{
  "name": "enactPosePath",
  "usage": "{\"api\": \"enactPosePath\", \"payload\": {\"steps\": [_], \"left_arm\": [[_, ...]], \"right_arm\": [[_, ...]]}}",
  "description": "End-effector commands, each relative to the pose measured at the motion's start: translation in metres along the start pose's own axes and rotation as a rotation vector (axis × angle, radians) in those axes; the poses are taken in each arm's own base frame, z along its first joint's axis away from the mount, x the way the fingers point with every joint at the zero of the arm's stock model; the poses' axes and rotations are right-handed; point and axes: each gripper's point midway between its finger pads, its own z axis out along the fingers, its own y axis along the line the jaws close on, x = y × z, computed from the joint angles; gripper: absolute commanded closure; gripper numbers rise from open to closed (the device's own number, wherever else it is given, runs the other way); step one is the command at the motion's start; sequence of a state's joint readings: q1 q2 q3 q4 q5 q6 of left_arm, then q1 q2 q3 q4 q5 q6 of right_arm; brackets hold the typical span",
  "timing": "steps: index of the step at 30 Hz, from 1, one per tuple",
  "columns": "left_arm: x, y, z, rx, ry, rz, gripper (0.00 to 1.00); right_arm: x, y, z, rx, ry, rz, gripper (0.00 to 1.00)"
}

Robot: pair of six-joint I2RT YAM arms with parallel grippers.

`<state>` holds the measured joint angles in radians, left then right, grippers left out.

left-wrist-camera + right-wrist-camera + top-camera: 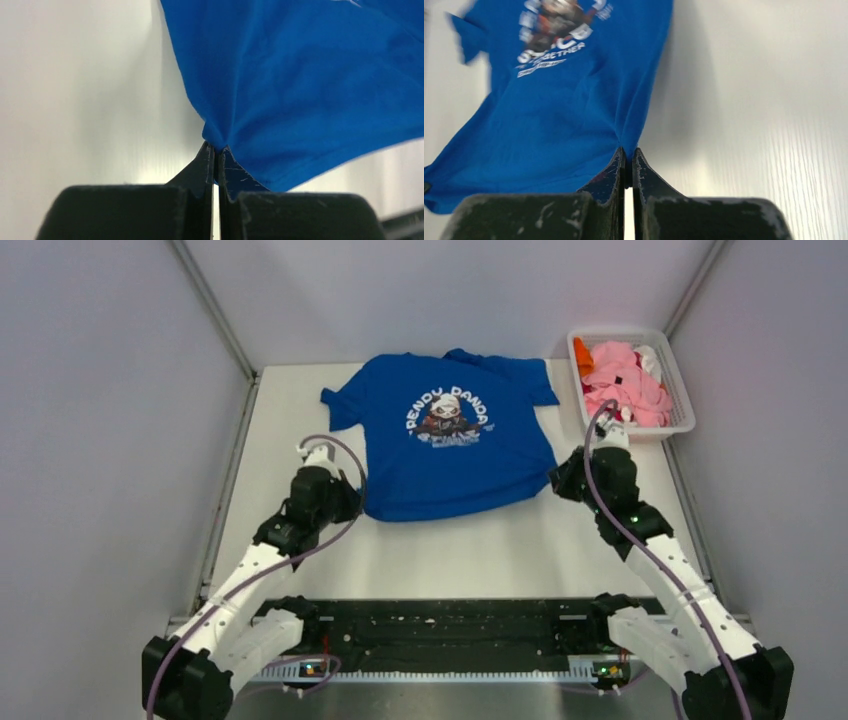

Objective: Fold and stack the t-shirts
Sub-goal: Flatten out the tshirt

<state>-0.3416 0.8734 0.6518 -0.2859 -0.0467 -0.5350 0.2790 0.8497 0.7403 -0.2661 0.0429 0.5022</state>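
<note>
A royal blue t-shirt with a white round panda print is spread print-up with its near hem held above the white table, collar at the far side. My left gripper is shut on its near left hem corner; the left wrist view shows the blue cloth pinched at the fingertips. My right gripper is shut on the near right hem corner; the right wrist view shows the shirt pinched at the tips. Pink, orange, white and red shirts lie bunched in the basket.
A white plastic lattice basket stands at the far right corner of the table. Grey walls close in the table on the left, right and back. A black rail runs along the near edge between the arm bases.
</note>
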Motion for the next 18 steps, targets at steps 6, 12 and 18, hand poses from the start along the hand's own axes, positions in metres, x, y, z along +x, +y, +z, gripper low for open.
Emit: {"api": "enactPosePath", "payload": {"steps": [6, 12, 18], "left_arm": [[0.142, -0.013, -0.014, 0.076, 0.422, -0.112, 1.0], [0.182, -0.022, -0.025, 0.112, 0.575, -0.106, 0.89], [0.208, -0.011, -0.041, 0.054, 0.664, -0.091, 0.82]], "right_arm": [[0.129, -0.096, -0.017, 0.383, 0.297, 0.145, 1.0], [0.15, -0.119, -0.028, 0.501, 0.328, 0.164, 1.0], [0.138, -0.134, -0.041, 0.636, 0.289, 0.188, 0.96]]}}
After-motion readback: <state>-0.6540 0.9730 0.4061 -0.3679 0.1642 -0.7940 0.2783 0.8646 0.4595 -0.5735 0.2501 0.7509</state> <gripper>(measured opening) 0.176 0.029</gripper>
